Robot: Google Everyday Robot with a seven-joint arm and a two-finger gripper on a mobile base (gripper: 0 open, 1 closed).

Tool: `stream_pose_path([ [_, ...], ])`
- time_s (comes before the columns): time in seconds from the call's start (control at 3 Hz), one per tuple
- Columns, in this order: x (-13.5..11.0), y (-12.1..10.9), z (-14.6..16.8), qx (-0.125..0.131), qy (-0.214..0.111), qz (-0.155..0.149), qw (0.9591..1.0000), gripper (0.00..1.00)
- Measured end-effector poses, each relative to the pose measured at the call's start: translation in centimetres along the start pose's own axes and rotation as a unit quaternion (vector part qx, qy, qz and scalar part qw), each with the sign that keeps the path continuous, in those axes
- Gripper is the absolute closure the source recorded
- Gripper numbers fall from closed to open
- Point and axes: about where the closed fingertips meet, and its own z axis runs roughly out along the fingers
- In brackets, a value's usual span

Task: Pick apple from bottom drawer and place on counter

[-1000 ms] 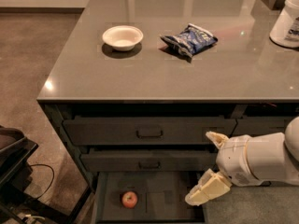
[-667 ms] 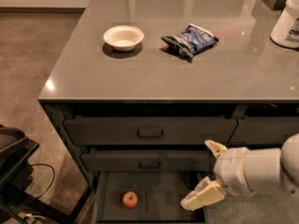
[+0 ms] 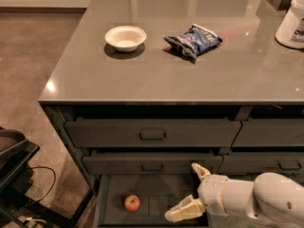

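A small red apple (image 3: 132, 203) lies on the dark floor of the open bottom drawer (image 3: 156, 190), towards its left side. My gripper (image 3: 188, 192) is open, with cream fingers spread wide, one up near the middle drawer's edge and one low over the drawer's floor. It hangs over the right part of the bottom drawer, to the right of the apple and apart from it. The grey-brown counter (image 3: 156, 72) lies above the drawers.
A white bowl (image 3: 125, 37) and a blue snack bag (image 3: 194, 40) sit on the counter; a white container (image 3: 292, 20) stands at its far right. The two upper drawers (image 3: 152, 135) are shut. Dark equipment with a cable (image 3: 16, 175) stands on the floor at left.
My gripper has moved left and down, further over the bottom drawer and closer to the apple. The apple has not moved.
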Motion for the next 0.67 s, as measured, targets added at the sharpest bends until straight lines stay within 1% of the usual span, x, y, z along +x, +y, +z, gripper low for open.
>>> stream_pose_path([
  [0.33,1.37,0.09,1.36,-0.011,-0.008,0.019,0.9997,0.0],
  [0.67,1.24,0.11,1.26,-0.011,-0.007,0.017,0.9998,0.0],
])
